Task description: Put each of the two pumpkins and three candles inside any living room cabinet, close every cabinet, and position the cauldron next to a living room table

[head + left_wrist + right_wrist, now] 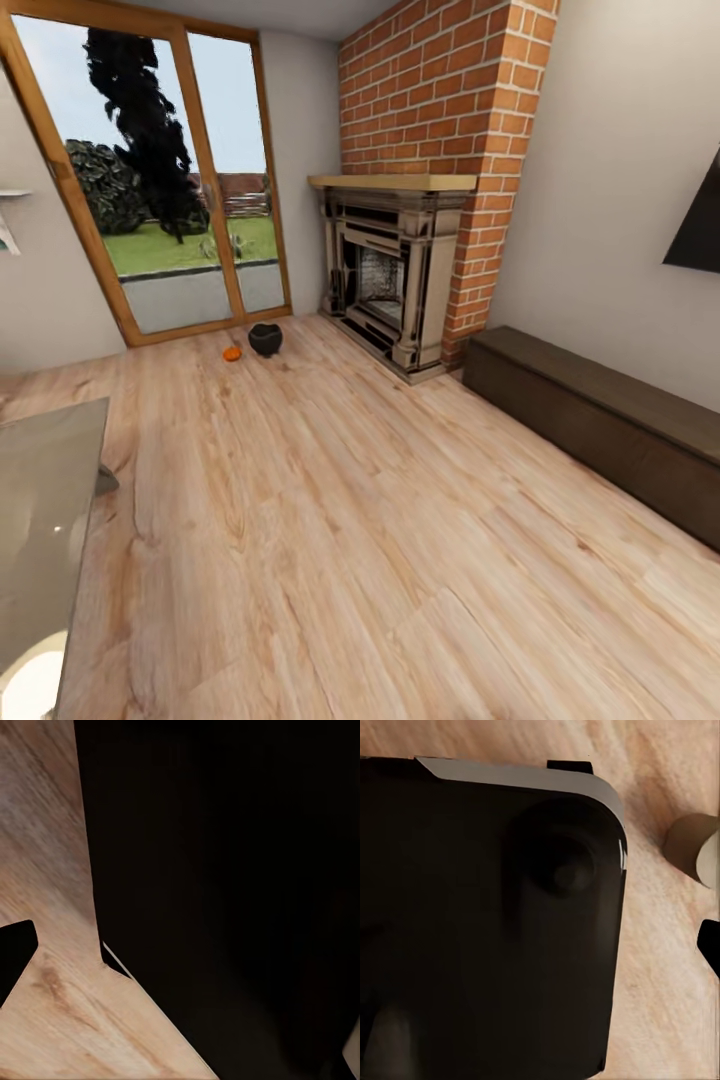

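Wrist views. The left wrist view shows a large black body [225, 870] over the wood floor [52, 1020], with one small dark tip at the picture's edge; whether the left tool is open or closed cannot be told. The right wrist view shows a rounded black housing [487, 922] with a pale grey edge, above the same plank floor [660, 982]. Beside it lies a grey-beige cylindrical shape [690, 847], cut by the frame and too partial to identify. The state of the right tool cannot be told either, and nothing is seen held.

Head view. At the near left, the pale-grey glossy top of the desk [45, 520] enters the frame, with a grey leg showing under its edge. The light wood floor [350, 540] stretches away from it.

Far across the floor, close to the glazed door [170, 190], stands the cauldron [265, 339], upright on the boards; its inside cannot be made out at this range. One pumpkin [232, 354] lies on the floor just beside it, on the side toward the desk, apparently apart from it.

To the right of the cauldron a brick chimney breast [440, 110] rises above the fireplace [385, 275]. Along the right wall runs the cabinet [600, 425], long, low and dark brown, with its visible front flush and its top bare. A dark panel [700, 225] hangs on the wall above it.
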### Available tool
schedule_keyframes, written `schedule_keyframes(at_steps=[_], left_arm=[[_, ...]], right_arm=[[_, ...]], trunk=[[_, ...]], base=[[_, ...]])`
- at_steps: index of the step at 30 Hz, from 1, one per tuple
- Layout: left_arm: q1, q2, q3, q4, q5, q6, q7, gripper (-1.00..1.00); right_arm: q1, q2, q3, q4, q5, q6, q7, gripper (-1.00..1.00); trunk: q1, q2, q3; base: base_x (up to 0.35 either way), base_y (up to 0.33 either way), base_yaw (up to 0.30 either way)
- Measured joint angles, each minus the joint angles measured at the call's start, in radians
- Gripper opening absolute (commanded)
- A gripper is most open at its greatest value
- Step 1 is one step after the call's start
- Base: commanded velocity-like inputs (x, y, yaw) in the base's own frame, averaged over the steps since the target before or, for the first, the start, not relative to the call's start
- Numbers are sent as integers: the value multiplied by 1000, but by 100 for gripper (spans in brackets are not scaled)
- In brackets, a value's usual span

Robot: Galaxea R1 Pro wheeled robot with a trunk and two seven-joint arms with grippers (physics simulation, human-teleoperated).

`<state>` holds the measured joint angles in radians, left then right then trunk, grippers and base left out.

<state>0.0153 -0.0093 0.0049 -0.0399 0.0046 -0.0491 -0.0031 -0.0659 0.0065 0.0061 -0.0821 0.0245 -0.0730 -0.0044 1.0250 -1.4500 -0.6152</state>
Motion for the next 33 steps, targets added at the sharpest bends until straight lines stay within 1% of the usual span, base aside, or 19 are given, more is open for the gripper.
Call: schedule_keyframes(at_steps=[26,33], left_arm=[[0,0,1,0,0,0,0,100],[0,0,0,0,0,0,0,100]], right_arm=[[0,-2,0,-1,0,0,-2,100],[0,-7,0,-1,-3,1,5,100]], trunk=[[0,0,0],[0,0,0]], base=[[216,0,286],[214,0,77]])
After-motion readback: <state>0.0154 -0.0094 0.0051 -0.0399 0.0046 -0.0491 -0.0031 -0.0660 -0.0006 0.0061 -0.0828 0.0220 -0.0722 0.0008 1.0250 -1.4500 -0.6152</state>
